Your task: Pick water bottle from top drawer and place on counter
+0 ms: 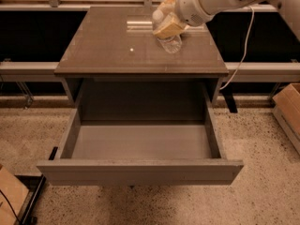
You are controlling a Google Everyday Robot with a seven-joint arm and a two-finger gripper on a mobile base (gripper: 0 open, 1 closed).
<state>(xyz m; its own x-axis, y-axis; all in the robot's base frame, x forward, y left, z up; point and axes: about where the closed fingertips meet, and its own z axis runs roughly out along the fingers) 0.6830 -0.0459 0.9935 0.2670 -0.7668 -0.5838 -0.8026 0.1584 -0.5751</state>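
Note:
The water bottle [172, 41], clear plastic with a white cap, is at the back right of the counter [103, 50]. It is tilted, cap to the upper left, its base on or just above the counter. My gripper [168, 24], with tan fingers, reaches in from the upper right and is shut around the bottle's upper part. The top drawer [140, 171] is pulled fully open below the counter, and its light grey floor [140, 142] has nothing on it.
A cardboard box [288, 106] stands on the speckled floor at the right, and another [10, 197] at the bottom left. A white cable [242, 55] hangs beside the cabinet's right side. Metal rails [28, 69] run behind the cabinet.

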